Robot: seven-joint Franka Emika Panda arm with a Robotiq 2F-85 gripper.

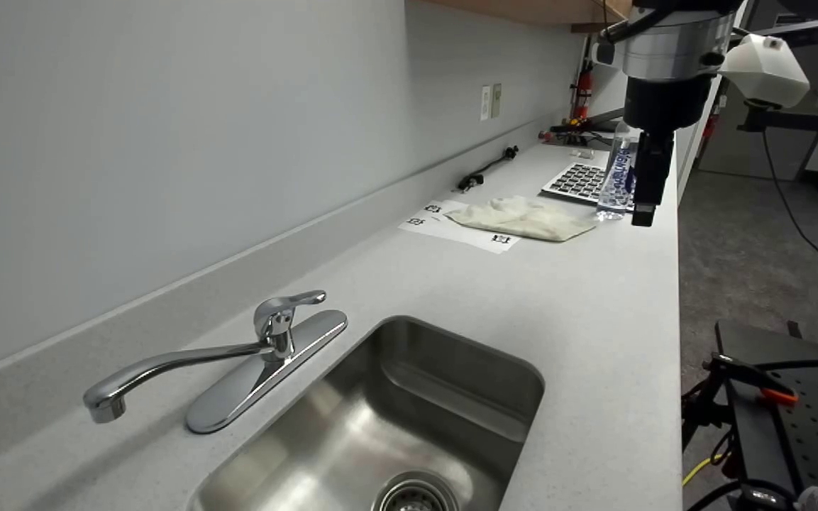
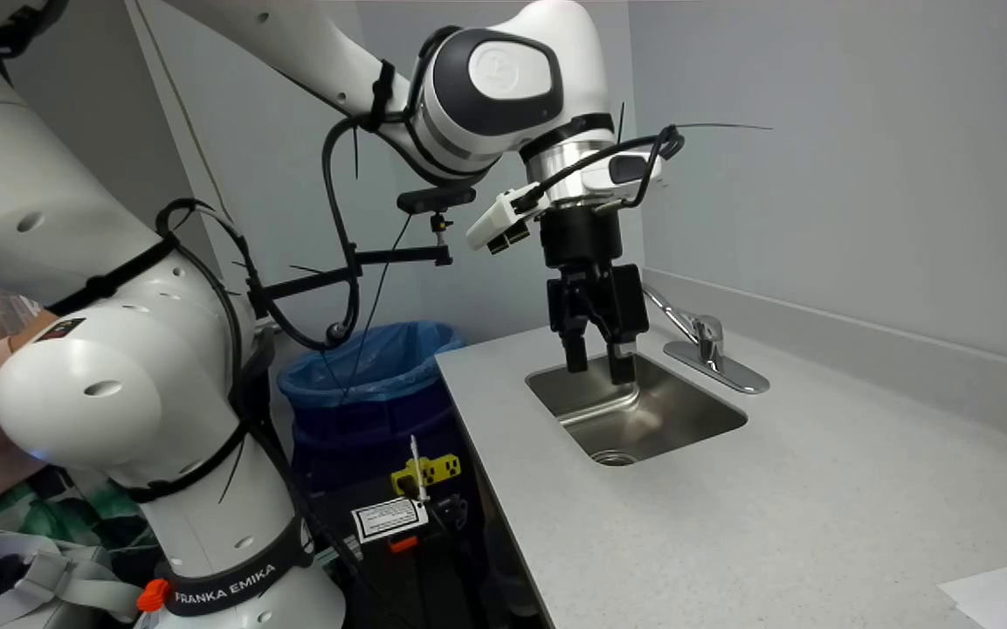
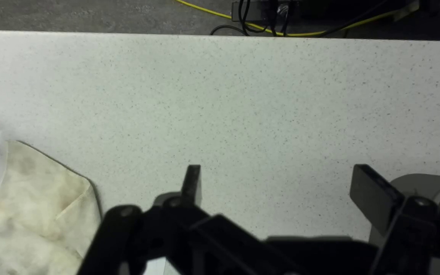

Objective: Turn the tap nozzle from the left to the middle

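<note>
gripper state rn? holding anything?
Gripper: open, nothing between its fingers.

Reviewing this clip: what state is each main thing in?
Long curved chrome tap nozzle: turned aside, tip not over the steel sink; no water flowing.
Black two-fingered gripper: open, holding nothing.
Off-white fabric cloth: lying creased.
Clear plastic bottle: standing upright.
Blue-lined bin: open.

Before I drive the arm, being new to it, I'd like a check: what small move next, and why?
Probably shift the claw toward the spout, staying high: the claw is open, holds nothing and hangs apart from the spout, which points roughly along the wall rather than over the sink.
</note>
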